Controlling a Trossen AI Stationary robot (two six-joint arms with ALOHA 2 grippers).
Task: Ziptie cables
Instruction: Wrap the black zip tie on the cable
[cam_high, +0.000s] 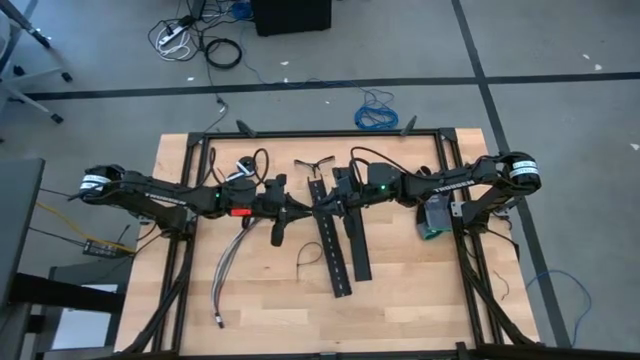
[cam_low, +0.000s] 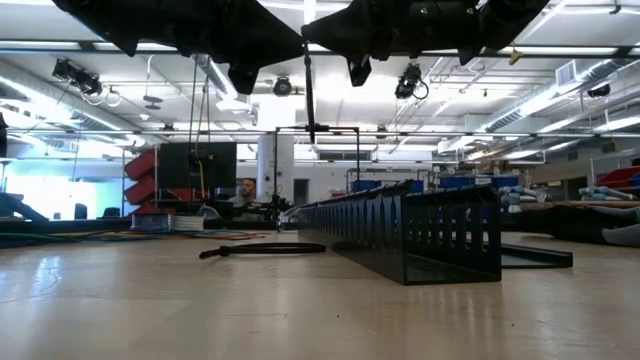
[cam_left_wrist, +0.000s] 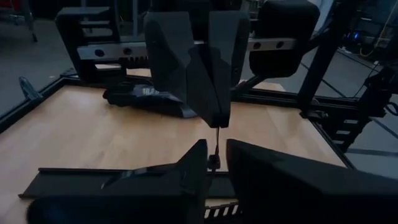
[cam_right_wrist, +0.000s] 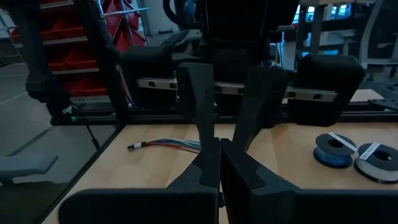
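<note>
The cables (cam_high: 232, 262) lie loose on the table's left half, also seen in the right wrist view (cam_right_wrist: 168, 145); no gripper touches them. Both arms meet level above the table's middle. My right gripper (cam_left_wrist: 217, 121) is shut on a thin black ziptie (cam_low: 309, 95) that hangs straight down. My left gripper (cam_left_wrist: 216, 155) faces it tip to tip, its fingers a narrow gap apart. The ziptie's lower end (cam_left_wrist: 213, 163) shows in that gap. A second ziptie (cam_high: 308, 258), bent into a loop, lies on the wood near the middle. My right gripper pinches the ziptie's upper end (cam_left_wrist: 217, 127) between its two fingertips, coming level from the table's right. The strip hangs upright below the fingers, well clear of the table (cam_low: 313, 132). Whether my left gripper touches the ziptie's lower end, I cannot tell.
Two wide black strips, one of them perforated, lie lengthwise under the grippers; in the low view they stand as a dark wall (cam_low: 420, 235). Rolls of tape and blue cable (cam_right_wrist: 336, 151) sit at the far left. A black frame (cam_high: 320, 135) borders the table.
</note>
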